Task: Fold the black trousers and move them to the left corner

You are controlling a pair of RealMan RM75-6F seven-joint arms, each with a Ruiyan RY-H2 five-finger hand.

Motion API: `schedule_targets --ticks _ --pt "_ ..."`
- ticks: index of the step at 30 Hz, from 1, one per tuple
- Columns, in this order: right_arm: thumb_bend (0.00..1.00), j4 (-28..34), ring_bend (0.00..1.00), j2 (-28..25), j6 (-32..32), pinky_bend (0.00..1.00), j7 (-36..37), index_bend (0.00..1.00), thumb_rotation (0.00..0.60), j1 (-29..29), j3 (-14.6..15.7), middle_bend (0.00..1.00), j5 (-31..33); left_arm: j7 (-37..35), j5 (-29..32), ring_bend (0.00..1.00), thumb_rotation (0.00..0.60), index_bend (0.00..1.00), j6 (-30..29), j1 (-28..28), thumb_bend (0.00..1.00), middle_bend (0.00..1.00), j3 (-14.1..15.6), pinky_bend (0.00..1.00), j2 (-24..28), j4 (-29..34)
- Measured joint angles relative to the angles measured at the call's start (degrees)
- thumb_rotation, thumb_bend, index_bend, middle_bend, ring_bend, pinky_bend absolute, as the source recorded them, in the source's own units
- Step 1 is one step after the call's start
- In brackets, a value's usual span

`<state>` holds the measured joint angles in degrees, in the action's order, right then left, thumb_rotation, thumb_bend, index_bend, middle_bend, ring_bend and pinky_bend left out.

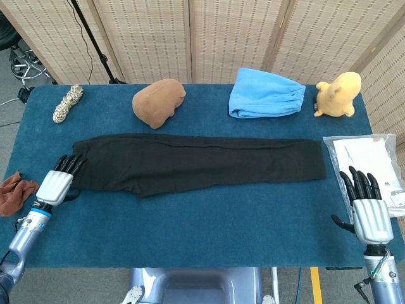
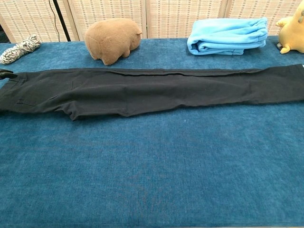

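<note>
The black trousers (image 1: 190, 163) lie flat and stretched lengthwise across the middle of the blue table (image 1: 202, 234), waistband at the left; the chest view shows them too (image 2: 142, 90). My left hand (image 1: 58, 182) rests at the waistband end, fingers extended and apart, fingertips touching the cloth edge. A dark fingertip (image 2: 5, 72) peeks in at the chest view's left edge. My right hand (image 1: 367, 209) hovers open near the table's right front, apart from the trouser hem, fingers spread upward.
Along the back edge sit a coiled rope (image 1: 67, 103), a brown plush (image 1: 158, 101), a folded light-blue garment (image 1: 266, 94) and a yellow plush (image 1: 338, 94). A clear bag with white paper (image 1: 370, 166) lies at the right. A rust-red cloth (image 1: 14, 191) lies at the left edge.
</note>
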<state>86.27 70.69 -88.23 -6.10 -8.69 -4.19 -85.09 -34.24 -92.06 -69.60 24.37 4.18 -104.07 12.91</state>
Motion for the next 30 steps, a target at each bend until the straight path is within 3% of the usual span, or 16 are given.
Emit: schedule_targets --ticks 6,23,30 --pt "0.00 0.13 0.00 0.05 0.24 0.00 0.03 0.00 0.600 0.16 -0.24 0.00 -0.21 -0.73 0.58 0.00 0.600 0.09 1.44 0.67 0.38 0.00 -0.50 0.08 -0.76 -1.21" --pt "0.00 0.79 0.00 -0.28 0.42 0.00 0.38 0.00 0.600 0.63 -0.81 0.00 -0.65 -1.38 0.85 0.00 0.600 0.13 3.26 1.47 0.38 0.00 -0.60 0.10 -2.45 -2.66" --pt "0.00 1.27 0.00 -0.54 1.08 0.00 1.06 0.00 0.600 0.70 -0.90 0.00 -0.52 -3.00 0.43 0.04 0.600 0.22 2.64 0.62 0.40 0.05 -0.07 0.19 -2.46 -3.72"
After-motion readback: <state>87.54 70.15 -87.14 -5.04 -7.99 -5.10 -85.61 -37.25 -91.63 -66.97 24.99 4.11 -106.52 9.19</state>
